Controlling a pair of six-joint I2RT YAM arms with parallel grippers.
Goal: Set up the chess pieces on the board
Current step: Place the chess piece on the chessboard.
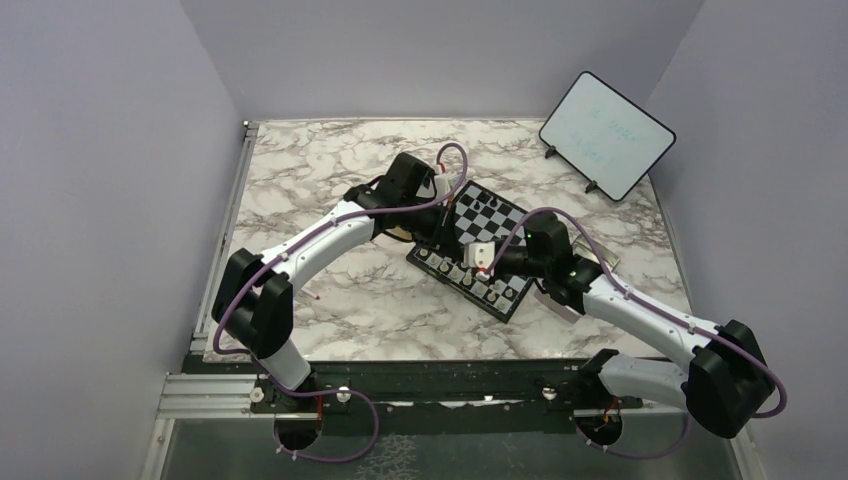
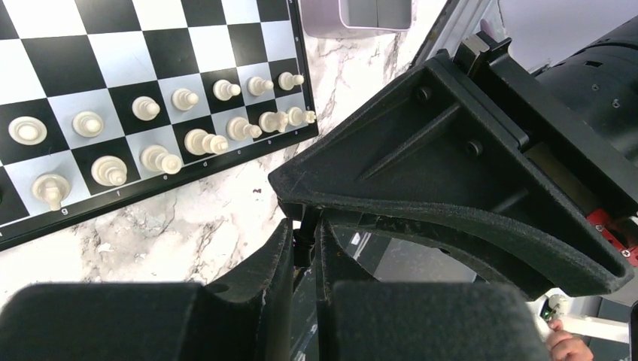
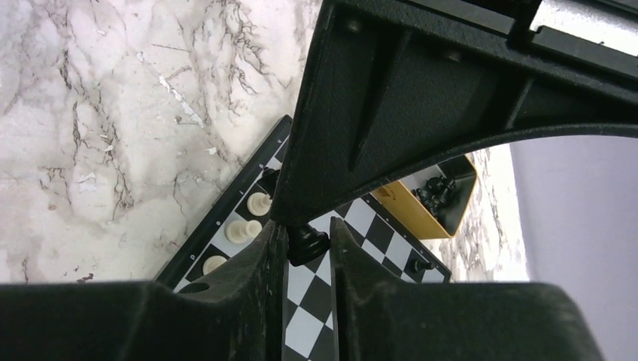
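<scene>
The board (image 1: 487, 240) lies mid-table with both arms over it. In the left wrist view, two rows of pale chess pieces (image 2: 184, 120) stand along the board's (image 2: 113, 45) near edge. My left gripper (image 2: 306, 226) hangs over the board by the right one, its fingers nearly together on a slim black piece (image 2: 307, 239). My right gripper (image 3: 308, 229) is over the board's (image 3: 323, 293) squares, its fingers closed against a black chess piece (image 3: 307, 244). Pale pieces (image 3: 247, 229) stand to its left, and one black piece (image 3: 419, 265) stands at the far edge.
A gold tin (image 3: 410, 214) holding black pieces (image 3: 436, 189) sits just past the board's left side. A white tablet with a dark rim (image 1: 607, 135) stands at the back right. Walls close in the marble table (image 1: 330, 300) on the left, back and right.
</scene>
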